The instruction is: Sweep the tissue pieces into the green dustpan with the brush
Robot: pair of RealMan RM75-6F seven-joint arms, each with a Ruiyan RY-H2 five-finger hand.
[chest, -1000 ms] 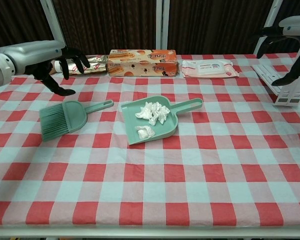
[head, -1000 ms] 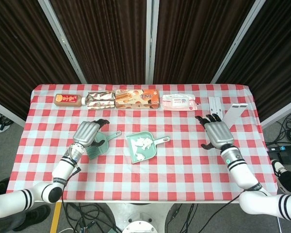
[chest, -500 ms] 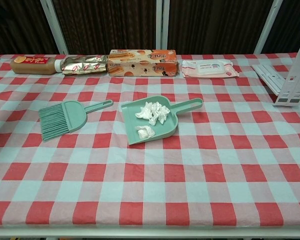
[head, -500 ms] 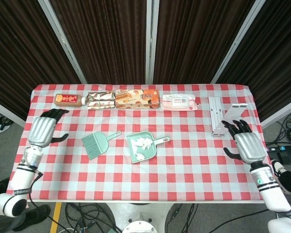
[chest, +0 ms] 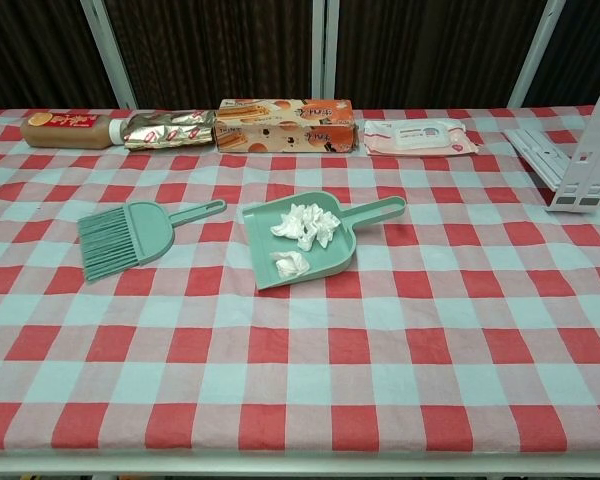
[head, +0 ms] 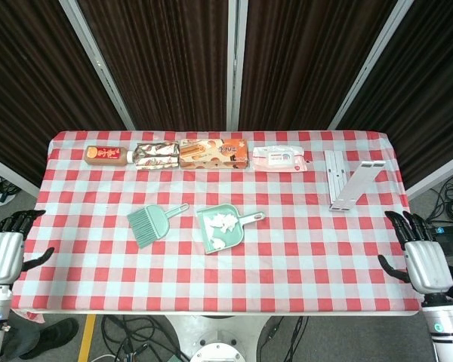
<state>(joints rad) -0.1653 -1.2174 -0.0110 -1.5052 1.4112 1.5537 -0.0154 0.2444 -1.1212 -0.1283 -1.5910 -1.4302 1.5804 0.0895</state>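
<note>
currently my left robot hand (head: 1, 255) sits off the left edge of the counter (head: 302, 249), fingers spread and holding nothing; my right robot hand (head: 424, 262) sits off the right edge in the same released state. neither appears in the chest view.

the tissue pieces (chest: 302, 232) lie inside the green dustpan (chest: 325, 262), which rests flat near the counter's centre with its handle pointing to the back right. the brush (chest: 130, 236) lies just to its left, apart from it, bristles toward the front left. i see no loose tissue on the cloth, so i judge the sweep complete.

risks from here:
- the tissue is light and unweighted. a fast pass of either arm over the pan, or a knock on its handle, could scatter pieces back onto the cloth.
- the pan's mouth is open toward the left. tilting it that way while lifting would spill the load.
- the white rack (head: 349, 179) stands near my right arm's path and could be toppled on re-entry.
</note>
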